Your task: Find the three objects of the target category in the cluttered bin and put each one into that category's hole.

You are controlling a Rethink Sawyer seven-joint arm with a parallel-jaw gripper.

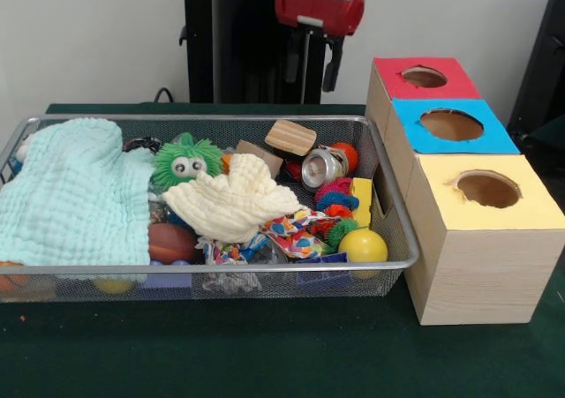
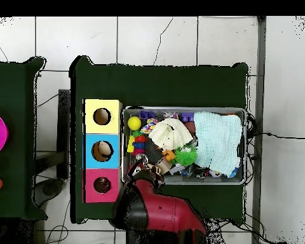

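Wire-mesh bin: worktop centre, crammed with pale green cloth, cream cloth, spiky green ball with eyes, yellow ball, wooden block. No plush animal distinguishable. Red-surround hole: farthest box, at 2 o'clock from bin. Tool: raised at 12 o'clock; empty, wide open.

A silver wire-mesh bin holds a crinkled mint cloth, beside pale, matt wooden boxes.
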